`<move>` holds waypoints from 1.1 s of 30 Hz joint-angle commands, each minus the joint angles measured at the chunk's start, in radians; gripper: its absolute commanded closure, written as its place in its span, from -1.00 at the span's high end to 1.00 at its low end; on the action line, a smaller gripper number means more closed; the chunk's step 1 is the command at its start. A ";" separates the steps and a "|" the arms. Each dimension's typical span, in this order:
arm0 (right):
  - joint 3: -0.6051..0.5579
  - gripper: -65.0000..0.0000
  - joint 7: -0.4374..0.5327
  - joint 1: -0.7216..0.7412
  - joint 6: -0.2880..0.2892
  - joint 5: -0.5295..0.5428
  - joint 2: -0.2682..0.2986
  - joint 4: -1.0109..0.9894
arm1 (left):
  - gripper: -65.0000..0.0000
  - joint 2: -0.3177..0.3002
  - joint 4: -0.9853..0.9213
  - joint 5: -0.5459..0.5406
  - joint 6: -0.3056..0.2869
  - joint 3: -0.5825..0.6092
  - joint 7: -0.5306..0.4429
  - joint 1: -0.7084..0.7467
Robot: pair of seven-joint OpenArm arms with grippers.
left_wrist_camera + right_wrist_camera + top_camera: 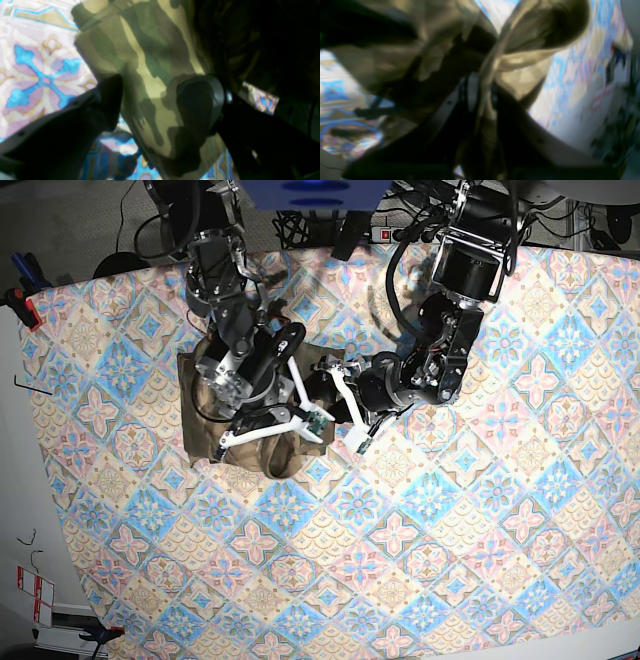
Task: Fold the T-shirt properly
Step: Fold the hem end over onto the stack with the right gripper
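Two arms work a bunched camouflage T-shirt at the upper left of a patterned table.

The soft olive, brown and tan camouflage-print T-shirt lies crumpled on the pastel blue, pink and cream diamond-patterned tablecloth, under and beside both arms. In the right wrist view, the right gripper is clenched on a fold of the shirt, with cloth pinched between its dark fingers and draping away to either side; that view is blurred. In the left wrist view, the left gripper stands released, its two dark fingers spread apart over a flat strip of the shirt, which runs between them without being pinched.
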 commanded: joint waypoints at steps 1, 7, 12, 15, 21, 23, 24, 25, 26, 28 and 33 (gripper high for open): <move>-0.031 -0.92 0.011 0.017 -0.004 -0.004 -0.005 0.016 | 0.24 -0.003 0.019 -0.018 -0.010 -0.021 -0.016 -0.009; -0.121 -0.92 0.015 0.023 -0.004 -0.002 -0.005 -0.004 | 0.24 -0.004 0.069 -0.018 -0.015 -0.133 -0.007 0.058; -0.126 -0.92 0.019 0.023 -0.004 -0.002 -0.005 -0.061 | 0.25 -0.027 0.281 -0.041 -0.015 -0.218 -0.006 0.185; -0.126 -0.92 0.035 0.025 -0.004 -0.002 -0.005 -0.112 | 0.25 -0.029 0.379 -0.091 -0.015 -0.286 -0.007 0.247; -0.127 -0.71 0.091 0.025 -0.004 -0.002 -0.034 -0.174 | 0.25 -0.029 0.436 -0.117 -0.015 -0.392 -0.007 0.313; -0.127 -0.54 0.091 0.025 -0.004 -0.002 -0.058 -0.193 | 0.25 -0.049 0.436 -0.112 -0.015 -0.400 -0.007 0.327; -0.127 -0.45 0.098 0.032 -0.004 -0.004 -0.071 -0.199 | 0.25 -0.063 0.436 -0.117 -0.015 -0.398 -0.012 0.336; -0.127 -0.38 0.106 0.046 -0.004 -0.004 -0.078 -0.202 | 0.25 -0.067 0.436 -0.117 -0.015 -0.396 -0.012 0.339; -0.127 -0.31 0.115 0.058 -0.004 -0.004 -0.085 -0.208 | 0.25 -0.069 0.436 -0.117 -0.015 -0.396 -0.012 0.343; -0.127 -0.18 0.123 0.089 -0.004 -0.004 -0.098 -0.230 | 0.25 -0.075 0.436 -0.117 -0.015 -0.398 -0.010 0.343; -0.177 0.05 0.118 0.158 -0.004 -0.002 -0.098 -0.230 | 0.25 -0.076 0.436 -0.117 -0.015 -0.398 -0.007 0.345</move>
